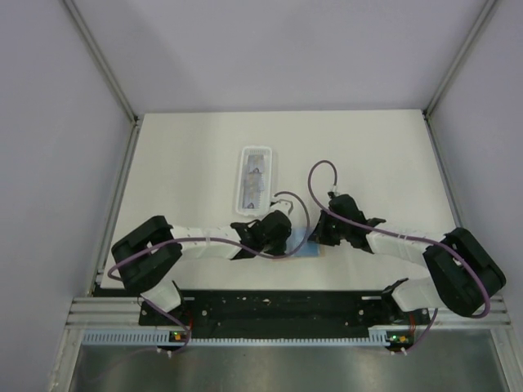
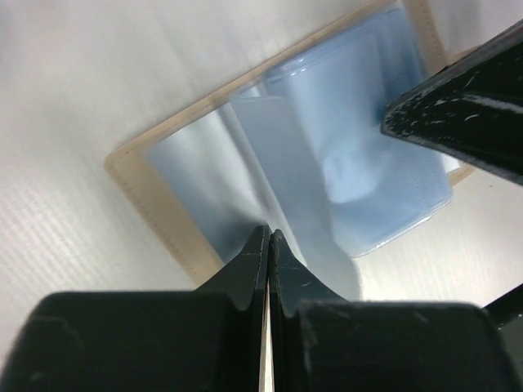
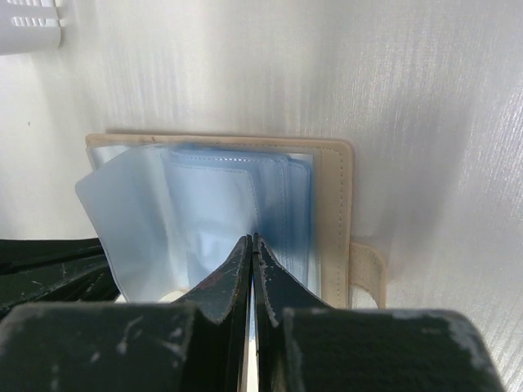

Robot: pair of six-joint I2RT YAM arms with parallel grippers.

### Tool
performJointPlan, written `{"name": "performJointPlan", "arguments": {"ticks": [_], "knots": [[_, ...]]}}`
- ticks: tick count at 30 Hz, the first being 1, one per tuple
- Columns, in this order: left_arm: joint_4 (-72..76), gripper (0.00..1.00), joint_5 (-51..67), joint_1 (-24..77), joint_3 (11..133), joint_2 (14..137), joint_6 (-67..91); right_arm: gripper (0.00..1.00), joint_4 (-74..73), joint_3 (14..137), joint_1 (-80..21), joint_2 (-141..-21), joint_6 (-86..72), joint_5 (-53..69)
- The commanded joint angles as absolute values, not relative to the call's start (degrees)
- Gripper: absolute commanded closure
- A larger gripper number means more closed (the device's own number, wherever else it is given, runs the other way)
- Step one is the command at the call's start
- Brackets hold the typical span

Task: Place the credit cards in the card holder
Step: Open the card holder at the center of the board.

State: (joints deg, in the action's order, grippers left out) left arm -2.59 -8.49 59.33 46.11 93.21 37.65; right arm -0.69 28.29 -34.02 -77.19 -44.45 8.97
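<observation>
The card holder (image 1: pixel 303 242) lies open on the table between my two grippers, tan border (image 2: pixel 152 198) outside and light blue clear sleeves (image 3: pixel 204 212) fanned up inside. Its closing tab (image 3: pixel 368 273) sticks out at the right edge. My left gripper (image 1: pixel 288 233) (image 2: pixel 269 231) is shut, pushing against a raised sleeve with its tips. My right gripper (image 1: pixel 318 233) (image 3: pixel 252 238) is shut too, with its tips on sleeves that lie flat. The credit cards (image 1: pixel 255 181) lie pale in the long clear tray, away from both grippers.
The long clear plastic tray (image 1: pixel 270 160) stands behind the card holder, near the table's middle; its corner shows in the right wrist view (image 3: pixel 29 24). Both arms reach inward, nearly meeting. Grey walls and metal rails (image 1: pixel 121 192) border the table.
</observation>
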Motion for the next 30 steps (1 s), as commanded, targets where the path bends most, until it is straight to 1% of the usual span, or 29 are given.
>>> {"name": "performJointPlan", "arguments": {"ticks": [1, 9, 12, 16, 18, 23, 30], "knots": [[-8.69, 1.00, -14.05, 59.15, 44.30, 88.86, 38.67, 1.00, -4.04, 29.09, -34.63, -79.01, -43.86, 5.45], [-20.47, 1.00, -26.71, 59.06, 44.91, 77.71, 44.73, 1.00, -4.31, 28.92, -34.80, -78.93, -43.77, 5.19], [-19.52, 1.00, -27.42, 59.15, 46.31, 72.44, 42.90, 1.00, -4.39, 28.92, -34.72, -78.84, -43.77, 5.19], [-11.54, 1.00, -23.83, 59.06, 47.02, 69.52, 37.11, 1.00, -4.31, 28.83, -34.72, -78.49, -43.86, 5.19], [-7.32, 1.00, -19.97, 59.15, 47.37, 71.18, 34.29, 1.00, -4.31, 28.83, -34.63, -78.49, -43.95, 5.19], [-1.94, 1.00, -10.56, 59.24, 50.01, 78.65, 33.75, 1.00, -4.39, 28.83, -34.72, -78.31, -44.30, 5.27], [6.41, 1.00, -6.86, 59.15, 48.25, 86.47, 35.15, 1.00, -4.39, 28.74, -34.72, -77.87, -44.21, 5.27]]}}
